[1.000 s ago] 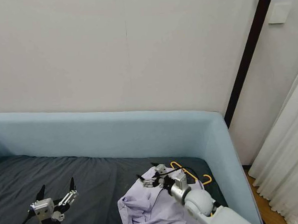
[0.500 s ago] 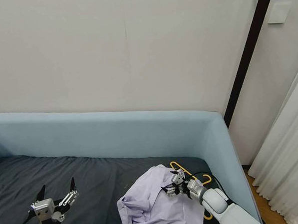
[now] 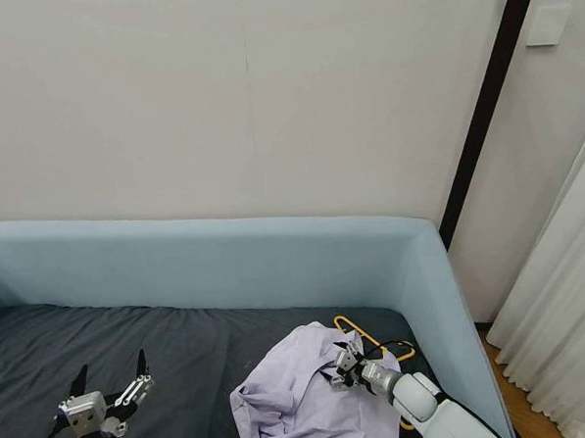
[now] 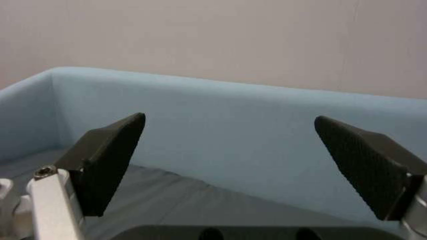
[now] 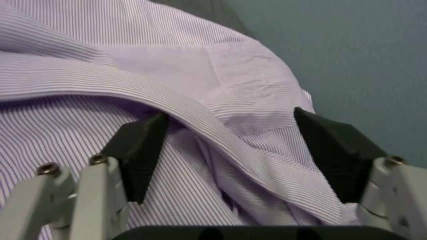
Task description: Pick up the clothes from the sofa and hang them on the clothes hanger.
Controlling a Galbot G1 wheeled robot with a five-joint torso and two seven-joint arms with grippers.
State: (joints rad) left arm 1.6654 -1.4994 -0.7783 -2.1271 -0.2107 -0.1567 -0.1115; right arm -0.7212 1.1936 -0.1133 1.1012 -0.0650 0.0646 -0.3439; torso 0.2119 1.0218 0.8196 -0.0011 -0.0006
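A lilac pinstriped shirt (image 3: 292, 396) lies crumpled on the dark seat at the right end of the sofa. A yellow hanger (image 3: 380, 348) lies partly under its far right edge. My right gripper (image 3: 345, 364) is down on the shirt's upper right part, next to the hanger. In the right wrist view this gripper (image 5: 233, 150) is open, its black fingers (image 5: 137, 150) wide apart over a raised fold of the shirt (image 5: 200, 110). My left gripper (image 3: 110, 384) hovers open over the seat far to the left of the shirt. Its pads (image 4: 107, 160) frame the sofa back and a strip of the seat.
The light-blue sofa back (image 3: 206, 263) and right armrest (image 3: 455, 328) wall in the dark seat cushion (image 3: 171, 343). A white wall rises behind, with a dark door frame (image 3: 483, 111) and pale curtains (image 3: 563, 332) to the right of the sofa.
My right gripper has moved right across the shirt toward the hanger and settled lower into the cloth. The shirt's top has hardly changed. The left gripper has stayed at the same height.
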